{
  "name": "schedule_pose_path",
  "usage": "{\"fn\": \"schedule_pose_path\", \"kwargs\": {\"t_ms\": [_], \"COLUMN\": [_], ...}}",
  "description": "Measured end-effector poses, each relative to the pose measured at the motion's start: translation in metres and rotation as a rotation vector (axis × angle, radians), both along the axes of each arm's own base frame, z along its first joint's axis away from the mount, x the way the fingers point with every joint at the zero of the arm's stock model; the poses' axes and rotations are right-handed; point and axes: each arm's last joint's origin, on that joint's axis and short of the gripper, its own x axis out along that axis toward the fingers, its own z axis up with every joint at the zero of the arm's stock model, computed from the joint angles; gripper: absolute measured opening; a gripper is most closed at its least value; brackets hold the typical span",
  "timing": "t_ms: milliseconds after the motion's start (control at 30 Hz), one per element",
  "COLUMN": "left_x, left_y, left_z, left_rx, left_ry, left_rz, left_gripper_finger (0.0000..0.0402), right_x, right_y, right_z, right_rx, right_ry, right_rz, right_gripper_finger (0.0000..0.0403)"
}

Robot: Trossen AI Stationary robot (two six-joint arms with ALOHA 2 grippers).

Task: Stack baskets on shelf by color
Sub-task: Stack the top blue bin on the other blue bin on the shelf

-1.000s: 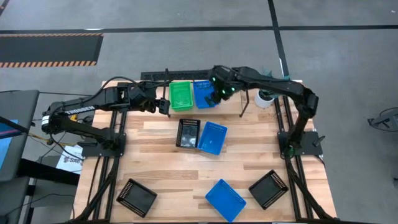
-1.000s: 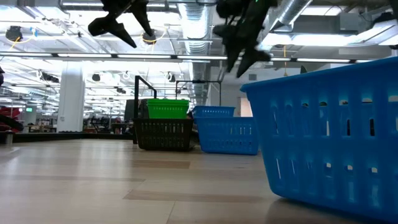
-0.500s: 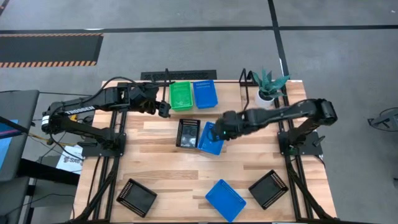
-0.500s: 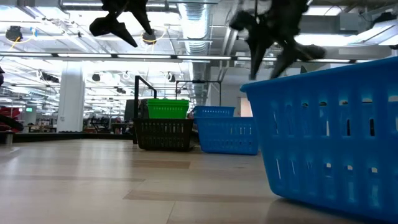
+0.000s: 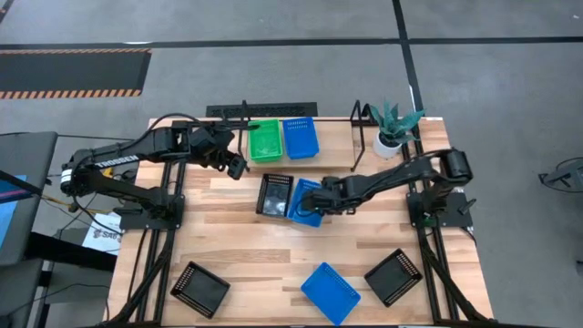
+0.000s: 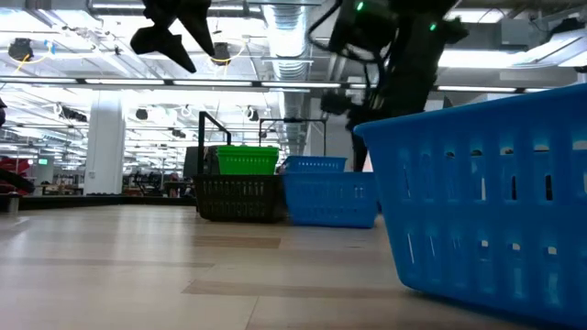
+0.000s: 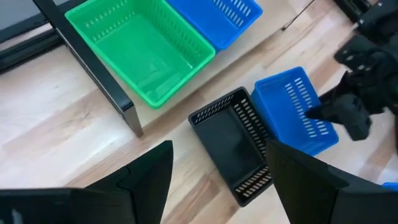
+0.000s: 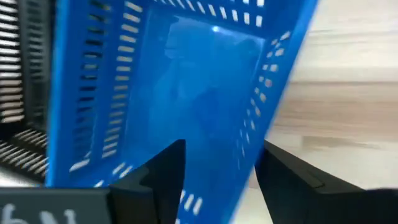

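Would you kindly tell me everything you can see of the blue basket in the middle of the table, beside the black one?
The blue basket is a shallow rectangular plastic tray with slotted walls and a smooth floor. It sits open side up, empty, on the wooden table, close against the black basket. The right pincer is at its rim with fingers apart; one wall runs between them in the right wrist view, not yet clamped.

Table (image 5: 246, 246) was light wood planks, set on a grey concrete floor (image 5: 273, 23) crossed by dark seam lines. A black mat with orange-striped edges (image 5: 73, 71) lay on the floor beyond the table. In the low view, an open hall showed a white column (image 6: 105, 147), exposed ceiling ducts (image 6: 284, 27) and bright strip lights.
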Motion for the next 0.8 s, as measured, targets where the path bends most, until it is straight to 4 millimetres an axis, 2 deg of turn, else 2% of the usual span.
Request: {"fn": "schedule_pose_path", "kwargs": {"t_ms": [167, 267, 367, 433, 567, 700, 800], "left_x": [-0.001, -0.002, -0.002, -0.003, -0.004, -0.004, -0.004], "left_y": [0.004, 0.006, 0.009, 0.010, 0.012, 0.013, 0.013], "left_z": [0.000, 0.000, 0.000, 0.000, 0.000, 0.000, 0.000], "left_rx": [0.007, 0.016, 0.029, 0.032, 0.035, 0.041, 0.043], "left_ry": [0.004, 0.009, 0.015, 0.017, 0.021, 0.027, 0.024], "left_rz": [0.011, 0.015, 0.009, 0.012, 0.020, 0.022, 0.039], "left_gripper_finger": [0.0244, 0.0244, 0.0244, 0.0244, 0.0244, 0.0244, 0.0244], "right_x": [0.008, 0.007, 0.005, 0.003, -0.009, -0.024, -0.036], "right_y": [-0.005, -0.004, -0.003, -0.002, -0.004, -0.005, -0.014], "right_z": [-0.013, -0.016, -0.008, 0.001, 0.027, 0.070, 0.105], "right_rx": [0.052, 0.075, 0.079, 0.072, 0.068, 0.056, 0.004], "right_ry": [-0.006, 0.012, -0.004, -0.029, -0.068, -0.193, -0.309], "right_rz": [-0.024, -0.008, -0.001, 0.005, 0.026, 0.114, 0.157], "right_gripper_finger": [0.0163, 0.0105, 0.0035, 0.0013, 0.0015, 0.0009, 0.0017]}}
